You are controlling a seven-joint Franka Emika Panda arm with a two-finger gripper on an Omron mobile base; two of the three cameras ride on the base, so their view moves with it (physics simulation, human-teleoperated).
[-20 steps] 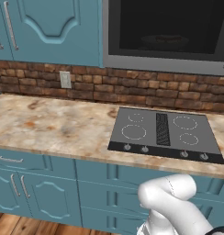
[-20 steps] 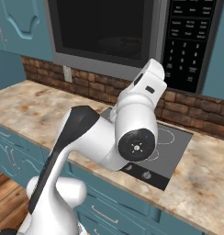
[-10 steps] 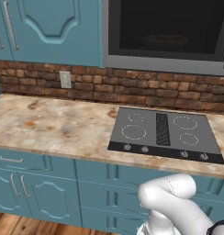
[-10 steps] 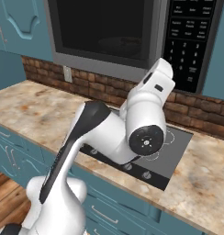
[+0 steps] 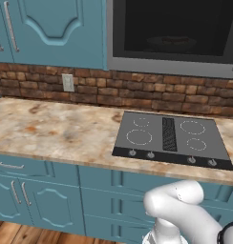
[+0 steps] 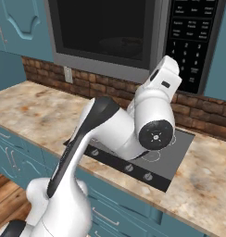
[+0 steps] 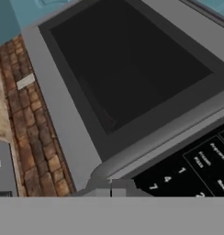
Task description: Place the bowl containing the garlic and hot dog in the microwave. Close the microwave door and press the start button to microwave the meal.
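Microwave (image 6: pixel 133 37) sits above the cooktop (image 5: pixel 171 140) with the microwave door (image 7: pixel 127 73) shut against its frame; arm raised, hand up near the keypad panel (image 6: pixel 191 37). Bowl (image 5: pixel 173 43) dimly visible behind the dark glass, inside. Claw state: closed, fingertips together.

door shut, hand up near the keypad

my hand sits just before the microwave (image 6: pixel 133 37), near the seam where the microwave door (image 7: pixel 127 69) meets the keypad panel (image 6: pixel 194 39) on its far side. behind the door glass i can make out the bowl (image 5: pixel 173 44) inside. below my hand lies the cooktop (image 5: pixel 171 138) on the counter (image 5: pixel 51 131), with the brick wall (image 7: pixel 38 137) between counter and microwave.
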